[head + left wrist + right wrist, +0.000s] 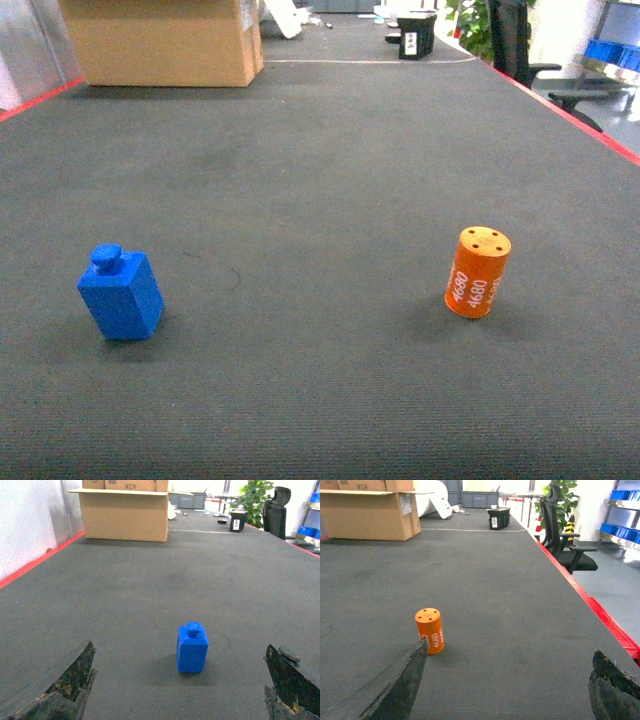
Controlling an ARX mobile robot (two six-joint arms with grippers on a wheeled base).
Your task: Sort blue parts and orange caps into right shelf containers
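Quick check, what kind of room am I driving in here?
Probably a workshop or lab with office space: a cardboard box on the dark mat, an office chair, and a shelf of blue bins at the far right.

Dark, scuffed hand fingers (70, 685)

Orange cap (429, 630) upright on the dark mat (485, 580)

Right gripper (507, 690) spread wide, left finger (402, 685) well short of the cap.
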